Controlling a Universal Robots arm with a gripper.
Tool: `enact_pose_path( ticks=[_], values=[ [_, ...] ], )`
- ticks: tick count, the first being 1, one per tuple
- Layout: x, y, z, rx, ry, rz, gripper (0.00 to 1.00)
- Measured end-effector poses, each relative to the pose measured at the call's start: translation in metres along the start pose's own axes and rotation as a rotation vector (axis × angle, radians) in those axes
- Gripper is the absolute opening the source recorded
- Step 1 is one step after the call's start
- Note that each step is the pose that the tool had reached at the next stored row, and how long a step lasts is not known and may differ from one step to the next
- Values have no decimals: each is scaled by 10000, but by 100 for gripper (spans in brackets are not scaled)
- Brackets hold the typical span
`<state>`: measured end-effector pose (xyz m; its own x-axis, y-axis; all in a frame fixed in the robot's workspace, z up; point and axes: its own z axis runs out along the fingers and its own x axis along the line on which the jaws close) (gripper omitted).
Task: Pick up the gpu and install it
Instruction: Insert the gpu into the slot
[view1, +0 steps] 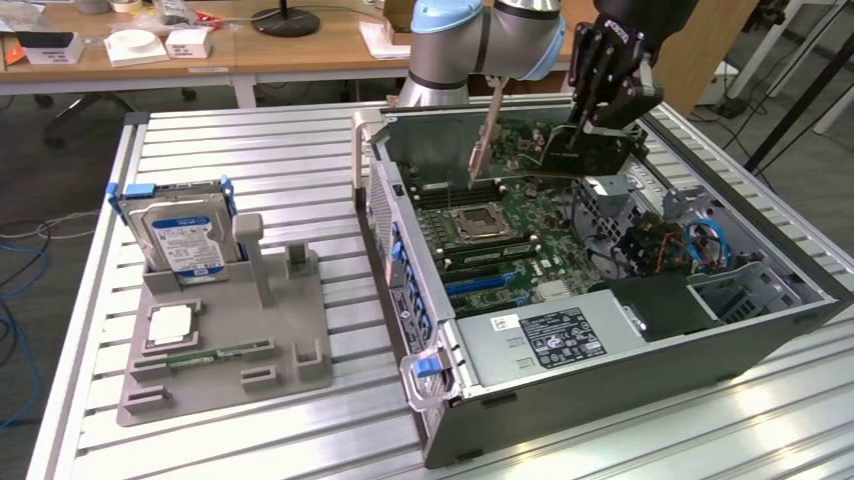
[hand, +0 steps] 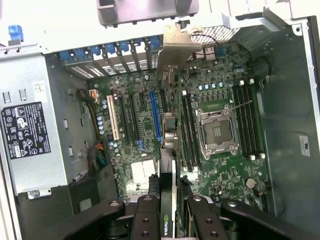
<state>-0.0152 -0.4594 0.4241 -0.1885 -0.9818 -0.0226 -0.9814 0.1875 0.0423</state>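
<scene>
**GPU HELD OVER THE MOTHERBOARD: INSTALLATION NOT YET COMPLETED**

The gpu is carried on edge inside the open computer case, toward its far end in the exterior view, above the motherboard. It is clamped between the fingers of the gripper, which are closed on its upper edge. In the wrist view the card is seen edge-on. It runs from the gripper toward its silvery bracket, which is located at the rear wall of the case, near the row of blue slot latches.

The card is lined up roughly along the expansion slots, between the long blue slot and the CPU socket. Whether its lower edge touches a slot cannot be told; in the exterior view it appears to be held clear of the board.

Step in hand: the pick-up is judged complete, and the insertion is judged to be under way but unfinished.

The next move is judged to call for exact alignment of the card's contact edge with its slot, and of the bracket with its opening in the rear wall. A straight, even press is then required. A tilted card is to be avoided.

Outside the case, on the exterior view's left, a hard drive is stood in a grey fixture on the slatted table, well apart from the work.
</scene>
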Motion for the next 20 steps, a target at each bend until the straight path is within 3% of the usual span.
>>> enact_pose_path(
  ticks=[20],
  values=[
    [0, 0, 0, -17, 32, -734, 26]
  ],
)
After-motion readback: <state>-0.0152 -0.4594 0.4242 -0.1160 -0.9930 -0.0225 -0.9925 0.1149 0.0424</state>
